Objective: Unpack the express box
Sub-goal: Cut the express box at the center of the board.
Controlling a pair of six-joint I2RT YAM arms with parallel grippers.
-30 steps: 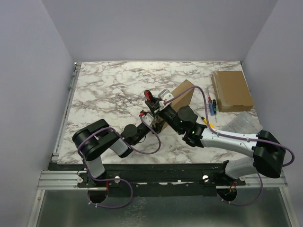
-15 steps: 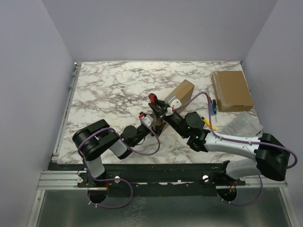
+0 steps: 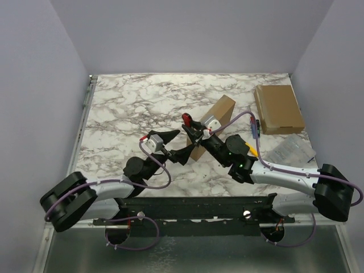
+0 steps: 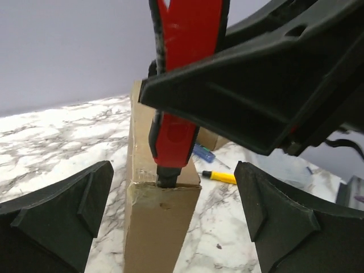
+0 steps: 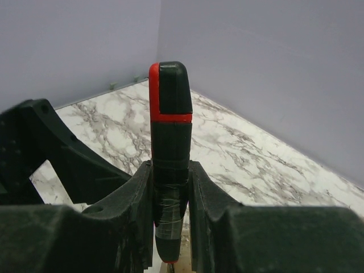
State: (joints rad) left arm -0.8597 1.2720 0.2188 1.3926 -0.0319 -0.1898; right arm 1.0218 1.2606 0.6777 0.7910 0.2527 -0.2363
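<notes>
The express box [image 3: 216,116], a long brown cardboard carton with taped seams, stands on edge on the marble table [image 3: 125,108]. My right gripper [image 3: 193,131] is shut on a red and black utility knife [image 3: 186,120]. In the right wrist view the knife [image 5: 170,114] stands upright between the jaws of that gripper [image 5: 169,210]. In the left wrist view the knife's tip [image 4: 165,180] touches the taped top edge of the box's near end [image 4: 159,227]. My left gripper [image 4: 170,222] is open wide, its fingers [image 4: 57,216] on either side of that end and clear of it.
A second, flat cardboard box [image 3: 278,108] lies at the back right. Beside it are small hand tools [image 3: 254,128], among them a yellow-handled one [image 4: 219,177], and a clear plastic bag [image 3: 293,151]. Purple walls close in the table on three sides.
My left gripper has opened wide, and its arm has stretched out higher over the table. The right gripper has shifted slightly right with the knife.
</notes>
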